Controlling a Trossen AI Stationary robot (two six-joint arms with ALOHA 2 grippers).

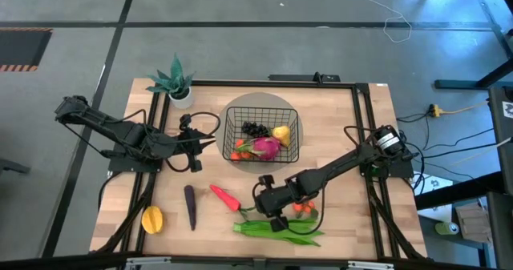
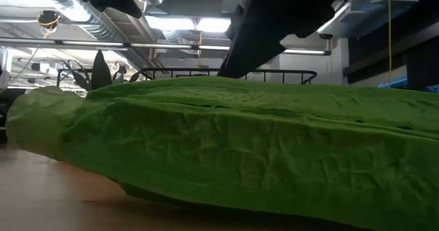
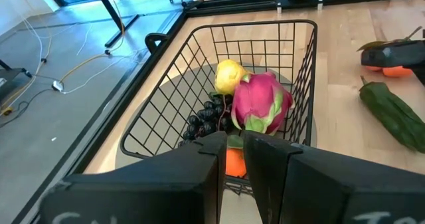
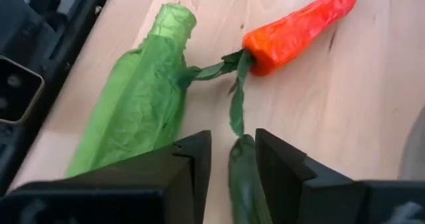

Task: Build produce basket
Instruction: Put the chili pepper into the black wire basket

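- Sitting near the middle of the far half of the table (image 1: 337,126), the basket (image 1: 292,134) is a black wire-grid box resting on a round grey mat (image 1: 256,102); in the high view it holds dark grapes (image 1: 255,129), a yellow lemon (image 1: 281,133), a pink dragon fruit (image 1: 267,147) and an orange tomato (image 1: 237,154); the left wrist view shows the same pile, the dragon fruit leaning against the lemon with the grapes just beside them.
- The left gripper (image 1: 195,146) hovers just beside the basket's left wall, outside it; in its wrist view the two dark fingers (image 3: 202,167) stand nearly together with only a thin slit between them and nothing held.
- The right gripper (image 1: 275,219) hangs over the near edge of the table above the long green leafy bundle (image 1: 276,231); in its wrist view the fingers (image 4: 192,161) are parted, and a dark green cucumber (image 4: 247,177) lies in the gap, though I cannot tell whether they touch it.
- Loose produce outside the basket: a red pepper (image 1: 225,196) beside the bundle, its green stem pointing toward the bundle; a purple eggplant (image 1: 190,207) to its left; a yellow mango (image 1: 152,219) near the left front corner; orange tomatoes (image 1: 302,208) by the right arm.
- A teal potted plant (image 1: 175,83) stands at the far left corner.
- The low view is almost filled by the leafy bundle lying on the wood.
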